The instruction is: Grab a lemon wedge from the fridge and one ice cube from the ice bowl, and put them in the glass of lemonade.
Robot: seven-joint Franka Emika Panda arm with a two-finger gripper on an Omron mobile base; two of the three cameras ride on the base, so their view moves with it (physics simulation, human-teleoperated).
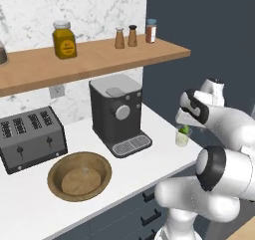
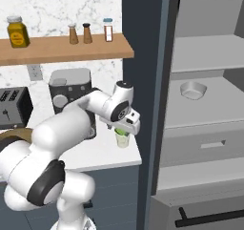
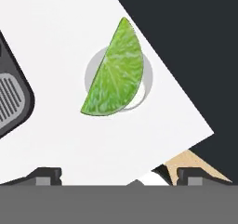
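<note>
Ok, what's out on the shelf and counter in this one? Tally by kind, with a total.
Jars and shakers on the shelf: 5 (yellow jar, two brown shakers, red-filled shaker, dark jar at the left edge)
Appliances: 2 (toaster, coffee machine)
Bowls: 1 (ice bowl)
Glasses: 1 (glass of lemonade, green wedge on it)
Total: 9

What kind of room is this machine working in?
It looks like a home kitchen, computer-rendered. A toaster and a coffee machine stand on a white counter, spice jars line a wooden shelf, and a tall fridge stands open beside it.
</note>
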